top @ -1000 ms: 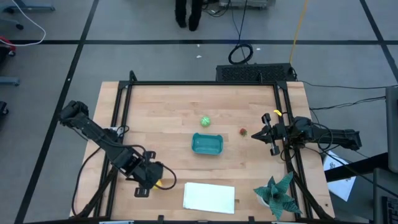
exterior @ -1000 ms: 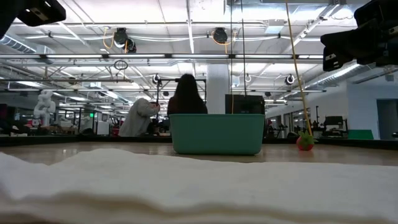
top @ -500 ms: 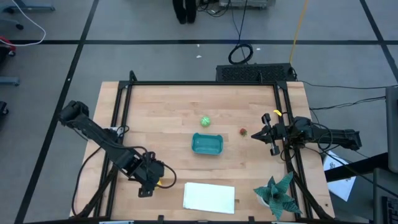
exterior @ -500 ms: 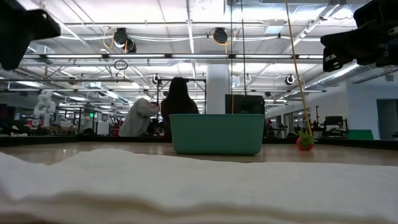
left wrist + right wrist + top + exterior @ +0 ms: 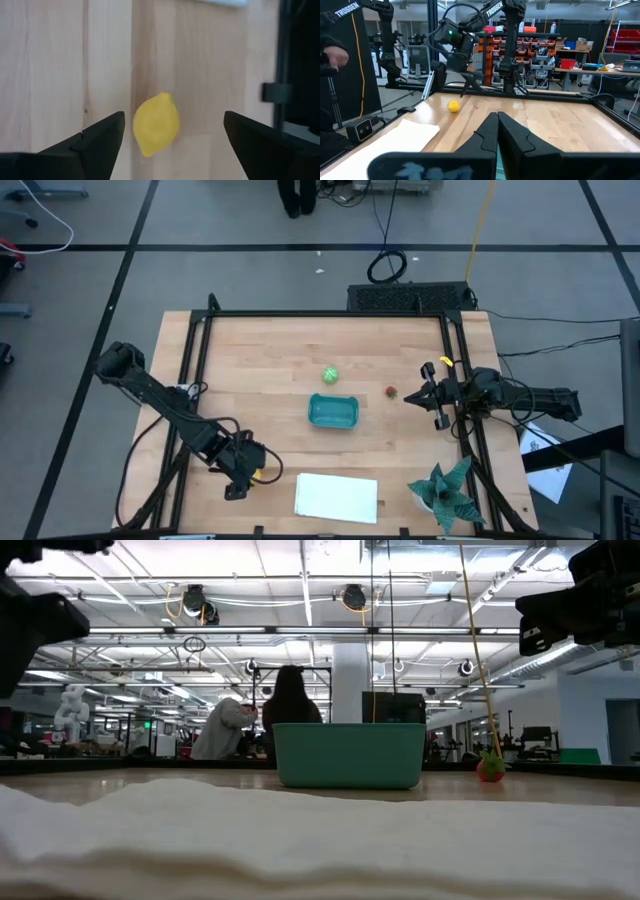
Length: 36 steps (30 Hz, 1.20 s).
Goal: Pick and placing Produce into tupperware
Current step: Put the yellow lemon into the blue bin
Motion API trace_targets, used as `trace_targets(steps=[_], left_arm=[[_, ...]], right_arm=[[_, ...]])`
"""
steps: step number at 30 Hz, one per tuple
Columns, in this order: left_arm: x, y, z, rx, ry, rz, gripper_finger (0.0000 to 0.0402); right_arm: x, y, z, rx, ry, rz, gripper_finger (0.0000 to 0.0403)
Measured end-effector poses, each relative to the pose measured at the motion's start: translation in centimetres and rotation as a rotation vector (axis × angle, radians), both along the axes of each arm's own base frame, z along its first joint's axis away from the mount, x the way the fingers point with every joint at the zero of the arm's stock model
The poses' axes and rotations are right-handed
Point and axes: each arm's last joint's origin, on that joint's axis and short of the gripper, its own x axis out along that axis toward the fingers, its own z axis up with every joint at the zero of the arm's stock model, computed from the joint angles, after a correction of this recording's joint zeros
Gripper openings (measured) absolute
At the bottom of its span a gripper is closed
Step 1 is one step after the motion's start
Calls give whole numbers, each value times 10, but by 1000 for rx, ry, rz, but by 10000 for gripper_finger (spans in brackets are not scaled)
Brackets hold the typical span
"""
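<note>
The yellow lemon-like piece [image 5: 156, 123] lies on the wooden table near its front left, also seen as the lemon [image 5: 259, 475] from above. My left gripper [image 5: 173, 120] hangs over it, open and pointing steeply down, one finger on each side and clear of it. The teal tupperware [image 5: 333, 411] stands at mid-table with nothing visible inside. The light green ball [image 5: 330, 374] lies just beyond it, and the small dark red piece [image 5: 391, 391] to its right. My right gripper [image 5: 428, 394] waits shut at the right edge.
A flat white cloth [image 5: 337, 496] lies at the front edge, right of the lemon. A spiky teal plant [image 5: 447, 492] stands at the front right corner. A black frame rail [image 5: 283, 75] runs close beside the left gripper. People stand in the room beyond the table.
My left gripper has come down toward the lemon and shifted slightly toward the table's near edge. The lemon and the other pieces have stayed in place.
</note>
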Motion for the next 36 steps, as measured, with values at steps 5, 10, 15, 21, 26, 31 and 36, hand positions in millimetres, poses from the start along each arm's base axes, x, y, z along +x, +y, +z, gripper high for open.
trace_targets(steps=[5,10,15,21,26,31,36], left_arm=[[-4,-2,-9,53,-64,-54,347],[-6,-1,-16,37,-55,-33,347],[-9,-1,-22,28,-62,-32,347],[-13,-1,-34,17,-92,-41,347],[-16,0,-43,5,-104,-42,347],[-22,0,-48,16,-89,-55,347],[-25,0,-53,25,-116,-54,347]], right_arm=[[0,0,0,-1,0,0,0],[0,0,0,-2,0,0,0],[0,0,0,-4,-1,0,0],[0,0,0,-4,0,-1,0],[0,0,0,-4,0,-1,0],[0,0,0,-4,-1,-1,0],[0,0,0,-4,0,-1,0]])
